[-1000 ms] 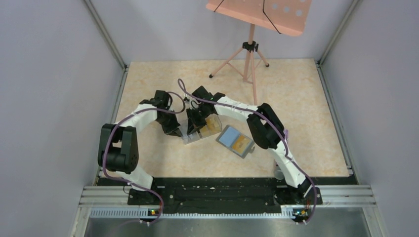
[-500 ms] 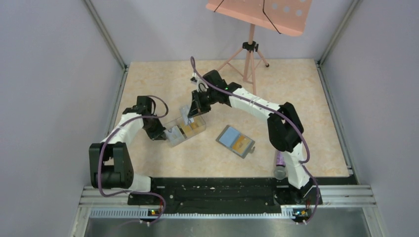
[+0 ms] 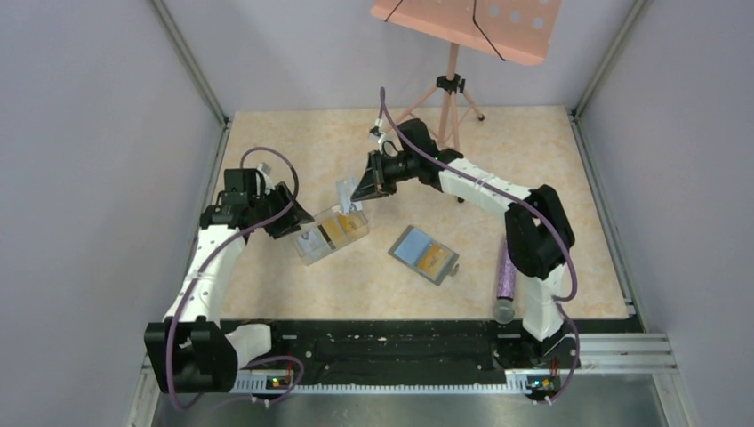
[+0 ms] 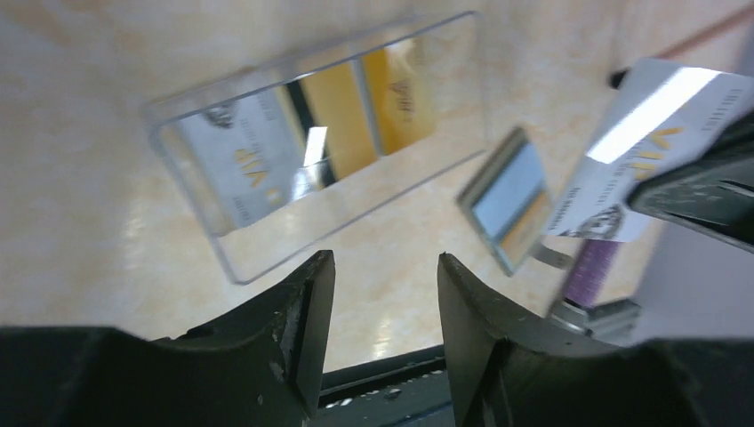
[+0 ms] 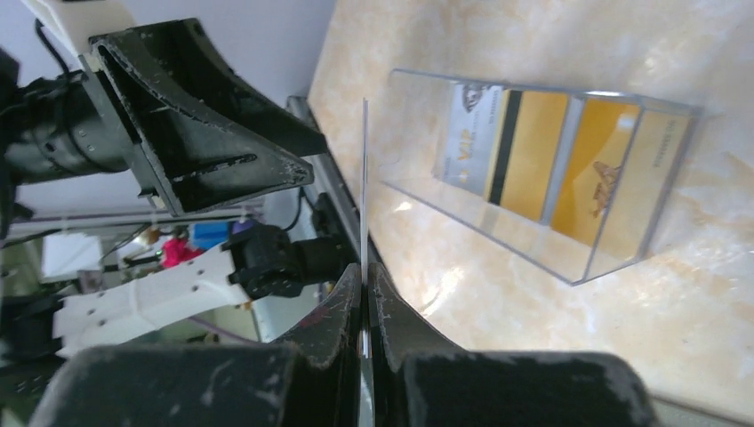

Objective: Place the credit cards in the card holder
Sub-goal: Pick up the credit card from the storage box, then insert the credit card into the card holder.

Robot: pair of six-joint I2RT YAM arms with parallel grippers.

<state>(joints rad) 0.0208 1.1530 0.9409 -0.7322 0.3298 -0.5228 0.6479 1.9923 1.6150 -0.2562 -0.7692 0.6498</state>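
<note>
My right gripper (image 5: 364, 276) clenched one whitish plastic card (image 4: 640, 142), now lifted out of the clear plastic box (image 3: 333, 233) | left gripper (image 4: 378, 267) just released that box | dark-grey flat card holder (image 3: 425, 254) lay beside, insertion could follow.

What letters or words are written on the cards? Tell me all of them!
"VIP", gold, on the whitish card in the clear box.
"VIP", gold, on the held card in the right hand.
Small print on both, and the scribbles on the orange cards: too blurred to read.

Left claw (image 4: 382, 263) parted; right claw (image 5: 364, 269) clamped shut, seemingly raised.
</note>
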